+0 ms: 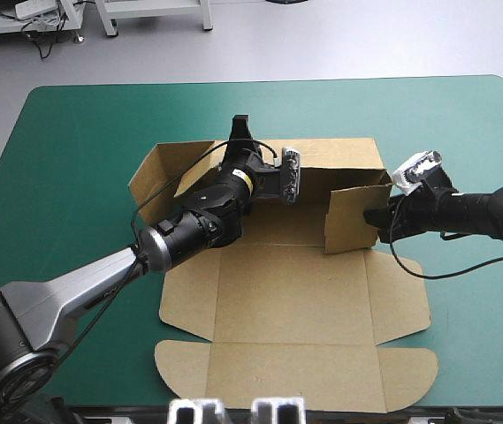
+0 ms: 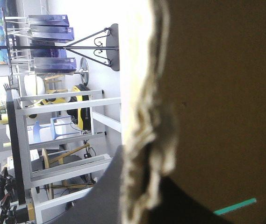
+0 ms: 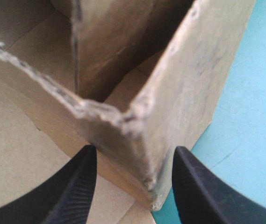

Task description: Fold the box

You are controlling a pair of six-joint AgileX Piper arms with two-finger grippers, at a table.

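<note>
Working from the table's (image 1: 74,124) near edge, we find the box (image 1: 291,296) mid-table, its lid (image 1: 295,371) flat. Our right gripper (image 3: 133,154) straddles the raised right wall (image 1: 348,216), fingers apart; we should push it inward squarely. Farther off, our left gripper (image 1: 242,132) looks clamped on the far wall (image 1: 339,155).

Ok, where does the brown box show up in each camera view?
High view: the box lies mid-table, far walls raised.
Left wrist view: the box fills over half, close up.
Right wrist view: the box's raised corner stands inside the open right gripper.
Shared: the teal-green cover.
</note>
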